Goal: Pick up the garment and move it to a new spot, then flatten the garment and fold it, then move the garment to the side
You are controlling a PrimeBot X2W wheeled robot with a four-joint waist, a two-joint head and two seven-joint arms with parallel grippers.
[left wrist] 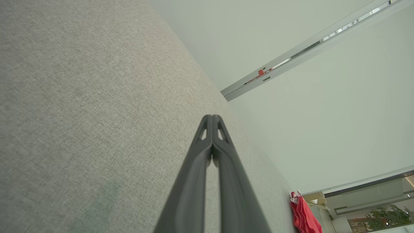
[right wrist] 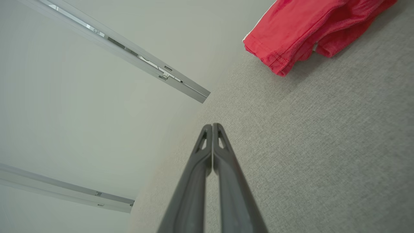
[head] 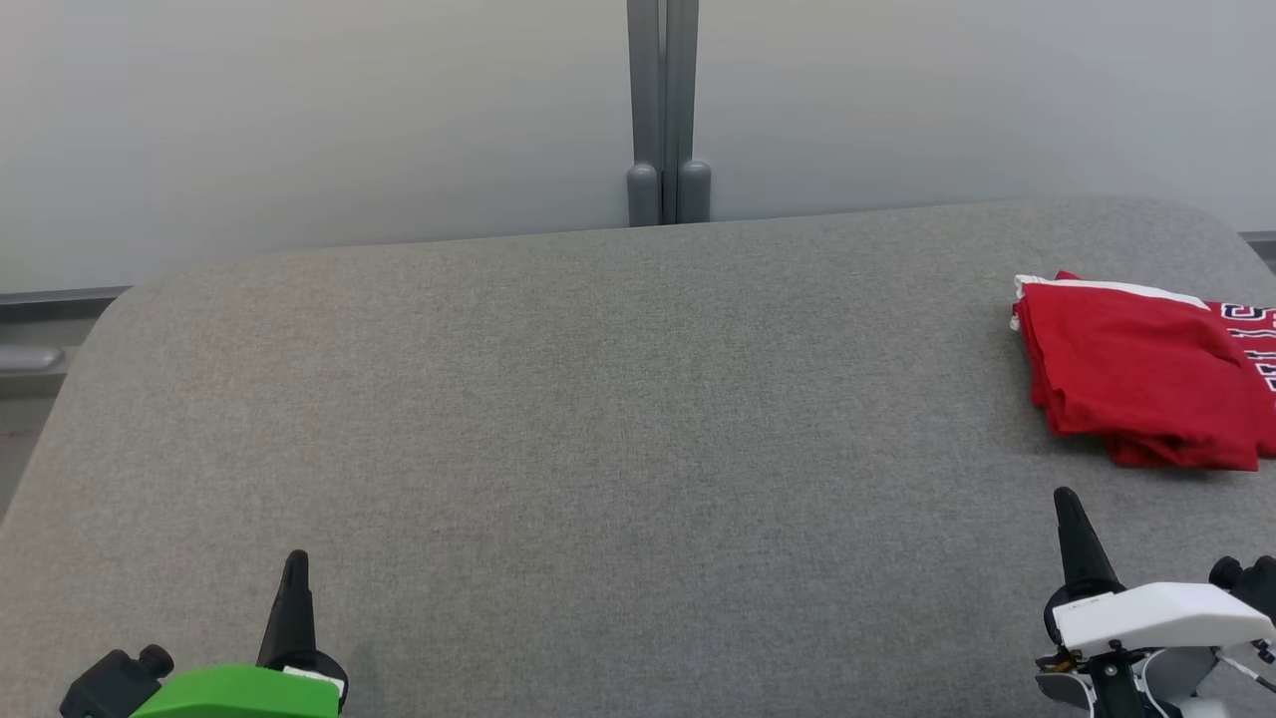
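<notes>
**Both pincers shut and empty, garment folded by the right one**

Head view: the left pincer (head: 296, 563) and right pincer (head: 1065, 499) point up over the grey table (head: 598, 449), each with its fingers pressed together and holding nothing. The red garment (head: 1136, 369) lies folded just beyond the right pincer and well apart from the left. White lettering shows on it here.

Left wrist view: the garment (left wrist: 302, 215) is small and far off to the closed pincer's right, with a plant (left wrist: 388, 216) behind it.

Right wrist view: the garment (right wrist: 300, 29) is near, ahead and right of the closed tips but apart from them. Its stitched hem is plain.
</notes>
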